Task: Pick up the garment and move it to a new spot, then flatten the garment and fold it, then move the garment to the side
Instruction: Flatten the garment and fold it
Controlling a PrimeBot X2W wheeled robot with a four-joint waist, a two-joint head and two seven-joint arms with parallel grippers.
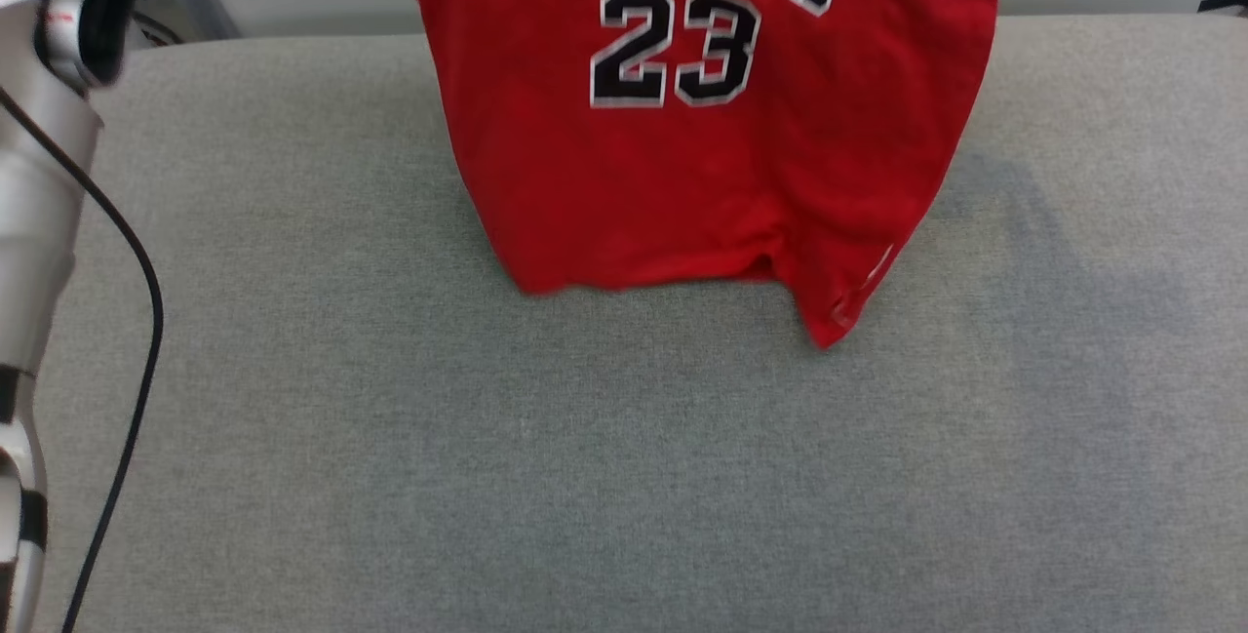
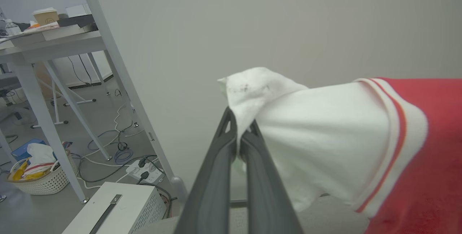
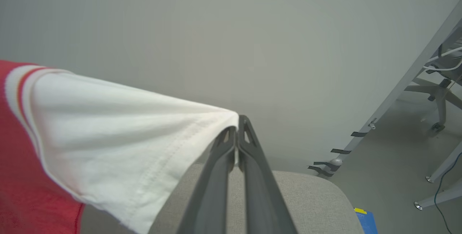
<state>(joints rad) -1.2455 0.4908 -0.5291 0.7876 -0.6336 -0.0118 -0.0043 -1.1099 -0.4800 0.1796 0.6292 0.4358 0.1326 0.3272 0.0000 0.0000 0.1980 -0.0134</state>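
The garment (image 1: 702, 175), a red jersey with black "BULLS" lettering and the number 23, hangs spread out above the grey padded surface (image 1: 585, 467). Its lower hem reaches down to about the surface, and its top runs past the upper edge of the head view. In the left wrist view my left gripper (image 2: 240, 130) is shut on the bunched end of a white sleeve (image 2: 325, 136) with red-and-white trim. My right gripper (image 3: 236, 133) is shut on the tip of the other white sleeve (image 3: 126, 133), which is pulled taut. My pale left forearm (image 1: 39, 175) rises along the left edge.
The grey padded surface stretches wide in front of the jersey. A pale wall stands behind. On the floor to the left are a table leg (image 2: 43, 118), cables and a power strip (image 2: 144, 171), a white basket (image 2: 39, 183) and a white box (image 2: 119, 205). A chair base (image 3: 438, 93) stands at the right.
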